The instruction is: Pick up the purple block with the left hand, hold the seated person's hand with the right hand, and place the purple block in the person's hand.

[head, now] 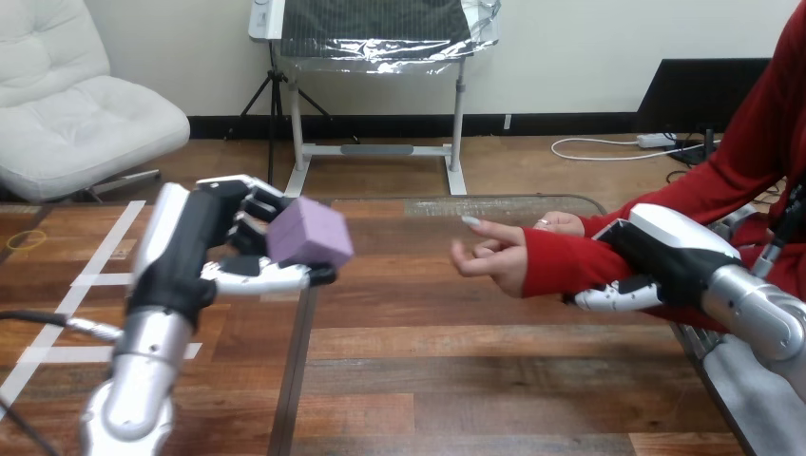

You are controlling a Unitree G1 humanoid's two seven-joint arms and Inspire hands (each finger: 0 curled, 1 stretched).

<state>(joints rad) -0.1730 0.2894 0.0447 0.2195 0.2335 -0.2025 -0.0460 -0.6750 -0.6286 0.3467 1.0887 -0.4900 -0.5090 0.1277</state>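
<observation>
**Head view: purple block raised for delivery while the receiving arm is steadied**

The purple cube-shaped block (pixel 309 231) is shown lifted clear of the brown wooden-plank worktop (pixel 456 361), left of centre and well apart from the person's hand (pixel 494 258). It is gripped by the robot's left hand (pixel 190 256). The black-and-white fingers are curled against its rear face, and support is given from beneath its lower edge. The block therefore projects forward of the hand, with its front and top faces left uncovered. This hold is judged to suit a release into a palm, since little of the hand lies between the block and its destination.

The right hand (pixel 665 256) is closed round the person's forearm, on the red sleeve (pixel 570 256) a little behind the wrist. Its white-shelled back is laid on top, and white fingers (pixel 613 298) are seen emerging beneath the sleeve. The grasp falls on the forearm rather than on the hand itself. It is judged to fix the receiving point, so that the block can be brought to a target that does not drift.

The person's hand is held above the worktop near the centre, turned on its side. Its fingers are loosely curled and one is extended towards the block. No upturned palm is presented.

The pick-up is judged complete and the steadying hold made. The gap between block and hand remains to be crossed, and a flatter, more open palm would probably be needed before release.
</observation>
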